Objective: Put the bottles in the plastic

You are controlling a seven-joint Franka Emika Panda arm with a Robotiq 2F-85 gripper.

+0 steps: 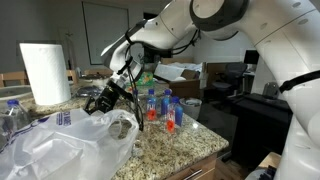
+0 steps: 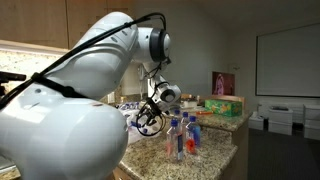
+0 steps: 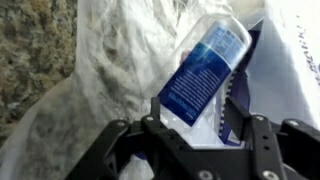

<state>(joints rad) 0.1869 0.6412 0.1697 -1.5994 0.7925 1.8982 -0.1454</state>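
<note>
Bag [image 1: 70,150]: crumpled wide on my surface [image 1: 190,145], mouth under my end effector [image 1: 103,100].
Bottles [image 1: 160,108]: a cluster stands upright beside the bag.
Bottle [image 3: 205,65]: tilted over the film, just beyond my fingers.
End effector: spread, gripping nothing (release step, I judge).
Next: lift clear, reach for the cluster.
</note>
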